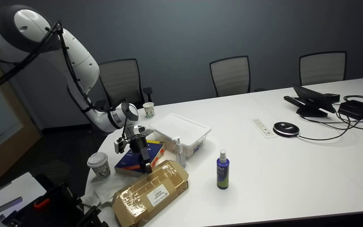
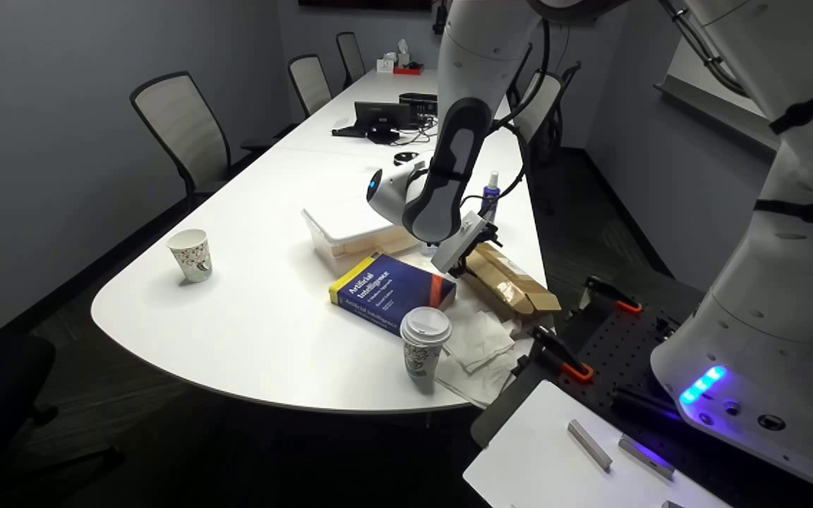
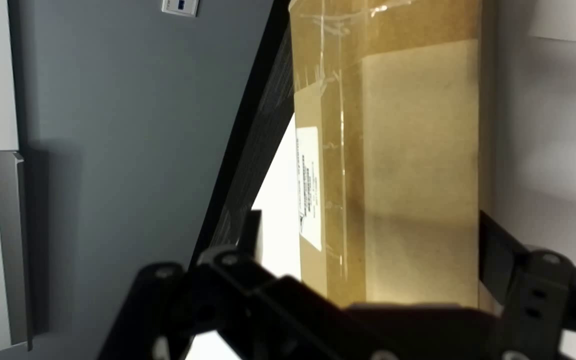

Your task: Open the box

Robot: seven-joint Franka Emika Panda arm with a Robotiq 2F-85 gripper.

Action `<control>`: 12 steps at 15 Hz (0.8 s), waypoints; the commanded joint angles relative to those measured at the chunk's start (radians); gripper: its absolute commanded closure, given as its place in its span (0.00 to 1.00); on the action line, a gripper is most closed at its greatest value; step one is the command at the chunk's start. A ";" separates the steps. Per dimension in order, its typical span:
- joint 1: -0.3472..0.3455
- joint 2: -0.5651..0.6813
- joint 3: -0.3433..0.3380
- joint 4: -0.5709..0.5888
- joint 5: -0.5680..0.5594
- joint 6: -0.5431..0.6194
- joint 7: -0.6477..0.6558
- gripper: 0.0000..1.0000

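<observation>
Cardboard box [image 1: 149,189] lies on the table [image 1: 263,176], the gripper [image 3: 369,227] spread wide by it.
Likely light and fairly stiff, slick along the shiny tape [image 1: 134,205]; the long plain edge [image 3: 472,125] seems the surest hold.

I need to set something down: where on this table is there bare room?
Bare patches lie between the spray bottle and the round black device, and between the lidless cup and the textbook. It's crowded near the gripper: cardboard box, textbook, pump bottle, plastic tub, lidded cup, napkins.
</observation>
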 commanded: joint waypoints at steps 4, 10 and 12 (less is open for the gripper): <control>-0.008 -0.063 0.007 -0.075 -0.038 -0.006 0.084 0.00; -0.002 -0.113 0.010 -0.123 -0.069 -0.015 0.127 0.00; -0.005 -0.134 0.015 -0.140 -0.088 -0.022 0.144 0.00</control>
